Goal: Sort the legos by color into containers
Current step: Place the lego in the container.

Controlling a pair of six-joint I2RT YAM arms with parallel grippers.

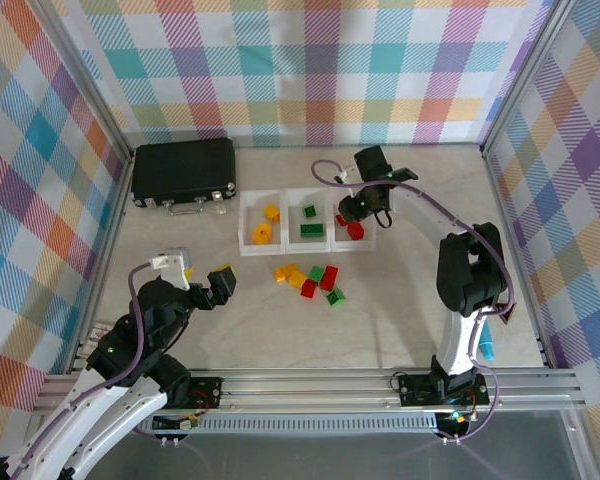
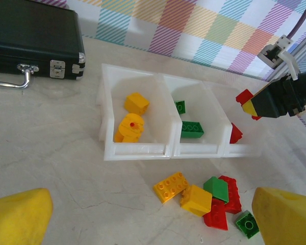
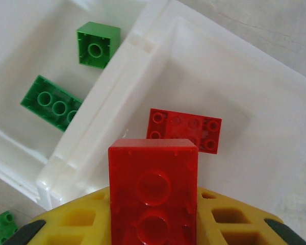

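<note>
Red lego brick [image 3: 153, 194] is pinched between the jaws of the right gripper [image 1: 351, 215], held over the rightmost tray [image 3: 245, 81] with its long axis toward the flat red brick [image 3: 183, 130] lying below, while the left gripper [image 1: 220, 280] is spread wide nearer the loose pile [image 1: 310, 280]

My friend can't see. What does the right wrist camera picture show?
The right gripper holds a red brick above a white tray with a flat red brick lying in it. The tray beside it holds two green bricks.
</note>
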